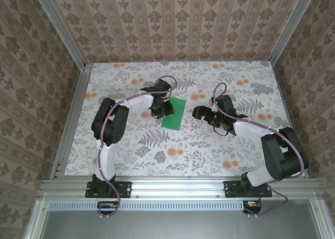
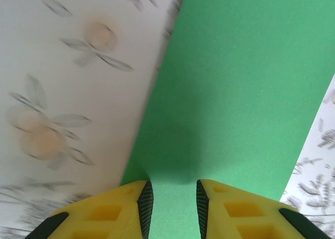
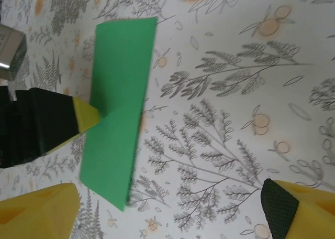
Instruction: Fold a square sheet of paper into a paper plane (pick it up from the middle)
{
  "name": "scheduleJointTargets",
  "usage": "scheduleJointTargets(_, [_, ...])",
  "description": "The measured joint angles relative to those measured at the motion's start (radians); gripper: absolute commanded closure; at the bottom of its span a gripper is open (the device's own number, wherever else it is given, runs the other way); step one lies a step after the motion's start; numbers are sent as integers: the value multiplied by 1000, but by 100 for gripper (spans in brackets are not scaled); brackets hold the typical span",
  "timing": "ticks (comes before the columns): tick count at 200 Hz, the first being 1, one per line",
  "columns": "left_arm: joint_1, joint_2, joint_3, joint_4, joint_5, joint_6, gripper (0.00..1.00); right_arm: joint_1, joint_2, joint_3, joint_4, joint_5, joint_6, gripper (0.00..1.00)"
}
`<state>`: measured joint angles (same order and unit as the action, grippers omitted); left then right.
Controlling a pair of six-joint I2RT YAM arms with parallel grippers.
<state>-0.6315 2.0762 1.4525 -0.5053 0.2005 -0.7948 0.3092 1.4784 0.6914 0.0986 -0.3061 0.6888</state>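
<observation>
The green sheet of paper lies on the floral tabletop as a narrow rectangle, longer than wide. My left gripper is at its left long edge, pressed low over it. In the left wrist view the paper runs away from the left gripper, whose yellow fingers stand a narrow gap apart with green showing between them. My right gripper hovers just right of the paper and apart from it. The right wrist view has the paper at upper left, and the right gripper is wide open with nothing in it.
The floral-print table is bounded by aluminium rails and patterned walls. The left arm's black wrist and yellow fingertip touch the paper's edge in the right wrist view.
</observation>
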Motion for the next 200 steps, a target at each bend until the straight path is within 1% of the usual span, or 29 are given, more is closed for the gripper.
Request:
scheduleJointTargets(37, [-68, -10, -24, 40, -1, -127, 69, 38, -6, 0, -47, -34, 45, 19])
scheduleJointTargets(74, [-75, -27, -61, 83, -3, -207, 69, 92, -20, 0, -126, -43, 109, 25])
scheduleJointTargets(88, [-75, -31, -67, 92, -3, -222, 69, 115, -20, -2, -143, -43, 139, 27])
scheduleJointTargets(107, [-75, -32, -71, 97, -3, -232, 70, 141, -19, -2, -152, -43, 179, 34])
scheduleJointTargets(133, [-75, -34, -77, 102, -3, -238, 70, 166, -4, -8, -142, -42, 230, 38])
scheduleJointTargets(160, [-74, -36, -84, 110, -2, -240, 70, 182, 43, -7, -129, -38, 261, 42])
scheduleJointTargets(200, [-74, -36, -84, 112, -2, -246, 71, 199, 109, 2, -117, -39, 288, 54])
